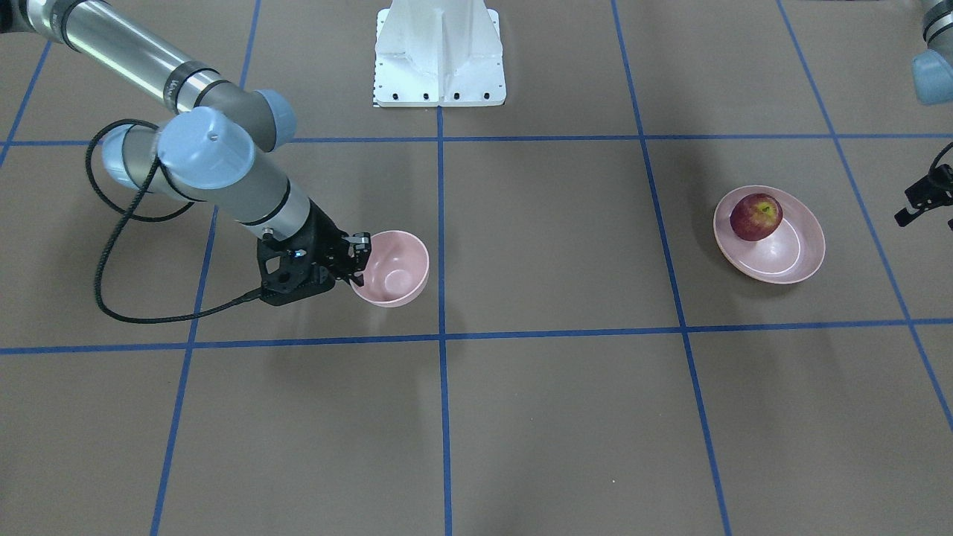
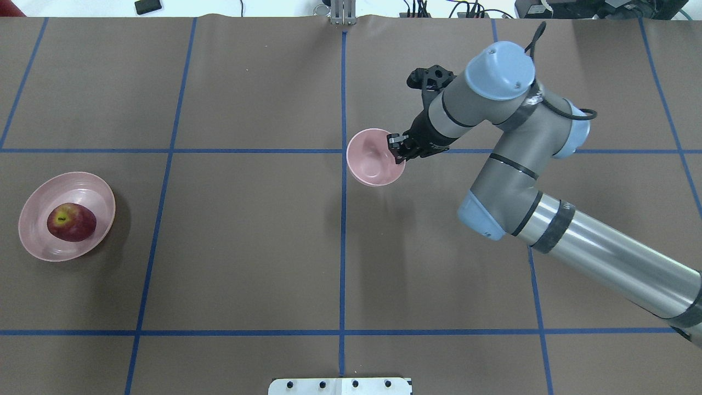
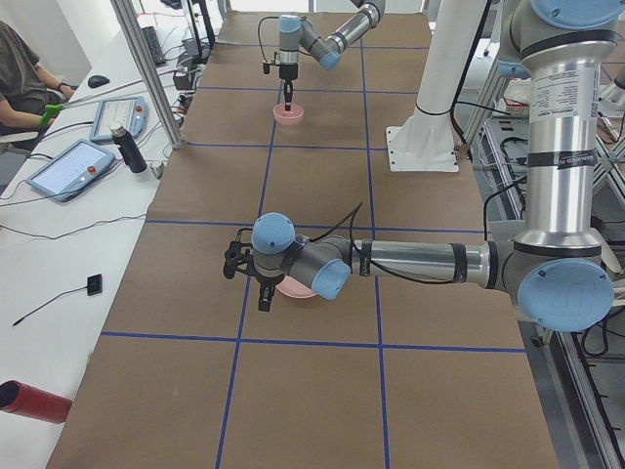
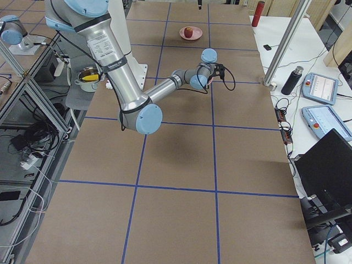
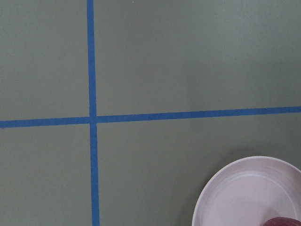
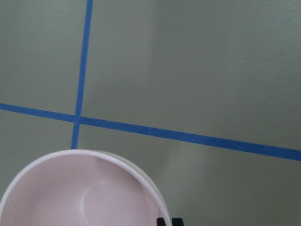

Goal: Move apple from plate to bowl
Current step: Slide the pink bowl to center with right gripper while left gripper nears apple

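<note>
The dark-red apple (image 1: 756, 216) lies in the wide pink plate (image 1: 797, 257), near its rim on the robot's side. It also shows in the overhead view (image 2: 71, 221) on the plate (image 2: 38, 241) at the far left. My right gripper (image 1: 359, 260) is shut on the rim of the small deep pink bowl (image 1: 394, 268), which hangs tilted near the table's middle (image 2: 373, 162). My left gripper (image 1: 927, 219) is beside the plate, apart from it, partly cut off by the frame edge; its fingers look spread and empty. The left wrist view shows the plate's edge (image 5: 235, 188).
The white robot base (image 1: 439, 56) stands at the table's middle edge. Blue tape lines cross the brown table. A cable loops from the right wrist (image 1: 104, 246). An operator, tablets and a bottle (image 3: 127, 149) are on a side desk.
</note>
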Motion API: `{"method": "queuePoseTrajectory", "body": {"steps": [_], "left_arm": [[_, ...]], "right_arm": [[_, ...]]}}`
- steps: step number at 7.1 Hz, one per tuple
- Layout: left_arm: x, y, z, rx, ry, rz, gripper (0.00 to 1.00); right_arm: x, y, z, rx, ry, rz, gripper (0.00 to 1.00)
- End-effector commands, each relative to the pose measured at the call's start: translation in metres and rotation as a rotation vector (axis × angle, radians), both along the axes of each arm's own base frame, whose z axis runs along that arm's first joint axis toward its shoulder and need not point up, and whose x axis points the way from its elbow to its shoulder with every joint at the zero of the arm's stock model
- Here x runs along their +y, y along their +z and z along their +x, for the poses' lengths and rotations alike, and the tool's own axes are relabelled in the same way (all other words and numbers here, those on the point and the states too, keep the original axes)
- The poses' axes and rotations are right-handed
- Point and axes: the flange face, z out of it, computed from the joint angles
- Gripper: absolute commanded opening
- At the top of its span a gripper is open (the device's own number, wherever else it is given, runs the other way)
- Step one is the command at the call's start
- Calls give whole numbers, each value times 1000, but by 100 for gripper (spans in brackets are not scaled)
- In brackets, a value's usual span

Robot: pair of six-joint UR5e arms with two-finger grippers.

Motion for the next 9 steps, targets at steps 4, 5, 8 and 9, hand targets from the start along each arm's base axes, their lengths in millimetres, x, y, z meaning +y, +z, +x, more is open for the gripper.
{"method": "queuePoseTrajectory", "body": {"steps": [4, 5, 8, 9], "left_arm": [[10, -94, 166, 4, -39, -84, 98], [16, -85, 167, -7, -32, -98, 98], [32, -68, 164, -28, -24, -125, 98], [38, -64, 164, -30, -17, -134, 98]], "right_arm": [[5, -22, -45, 40, 5, 13, 0], [12, -21, -53, 42, -9, 12, 0], [11, -24, -71, 56, -17, 3, 23], [7, -28, -76, 73, 22, 27, 93]]}}
